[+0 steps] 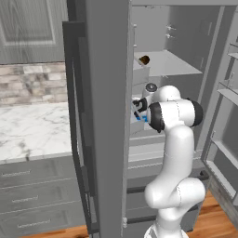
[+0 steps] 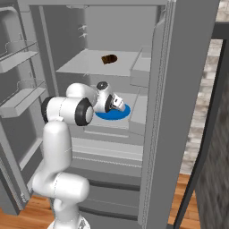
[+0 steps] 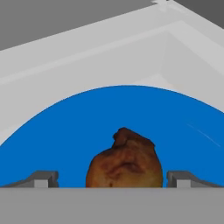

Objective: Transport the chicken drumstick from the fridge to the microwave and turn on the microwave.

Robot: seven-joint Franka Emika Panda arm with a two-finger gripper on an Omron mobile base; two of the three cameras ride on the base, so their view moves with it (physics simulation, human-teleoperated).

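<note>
The fridge (image 2: 188, 89) stands open. In the middle of the right base view, the end effector (image 2: 120, 103) reaches over a blue plate (image 2: 117, 114) on a fridge shelf. At the bottom middle of the hand view, the chicken drumstick (image 3: 124, 164) lies on the plate, between the wide-open fingers (image 3: 42, 179), not squeezed.

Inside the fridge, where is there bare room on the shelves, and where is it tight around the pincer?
Free: the upper shelf left of the dark brown lump, and the blue plate beyond the chicken drumstick. Tight: the open pincer straddles the drumstick, with the shelf's pale raised edge bordering the plate.
</note>
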